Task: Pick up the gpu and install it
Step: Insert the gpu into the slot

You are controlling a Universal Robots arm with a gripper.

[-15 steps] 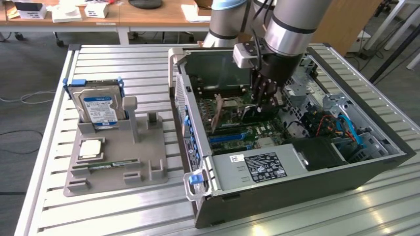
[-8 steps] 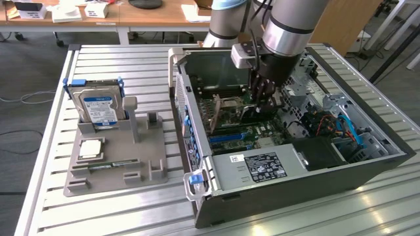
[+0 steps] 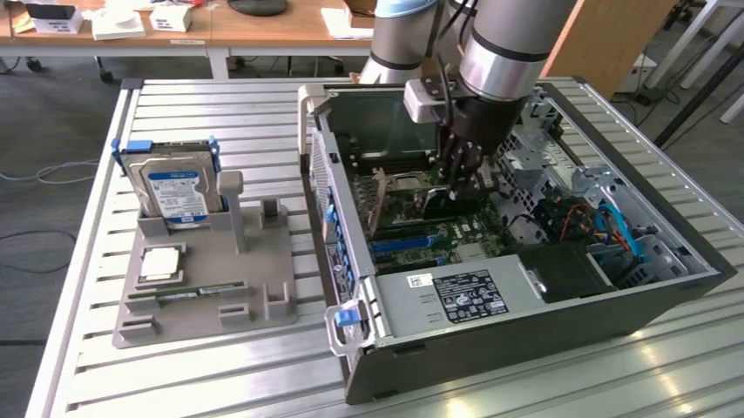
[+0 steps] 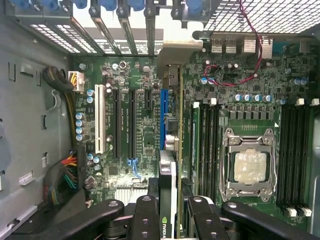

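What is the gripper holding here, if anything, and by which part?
The gripper holds the gpu by its upper edge, jaws on both flat faces.

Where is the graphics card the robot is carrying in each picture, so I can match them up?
Exterior view: the gpu hangs in the gripper inside the open computer case, near the picture's middle.
Wrist view: the gpu shows edge-on between the gripper's black fingers, in line with the blue slot.
Shared landmark: the silvery CPU socket beside the card.
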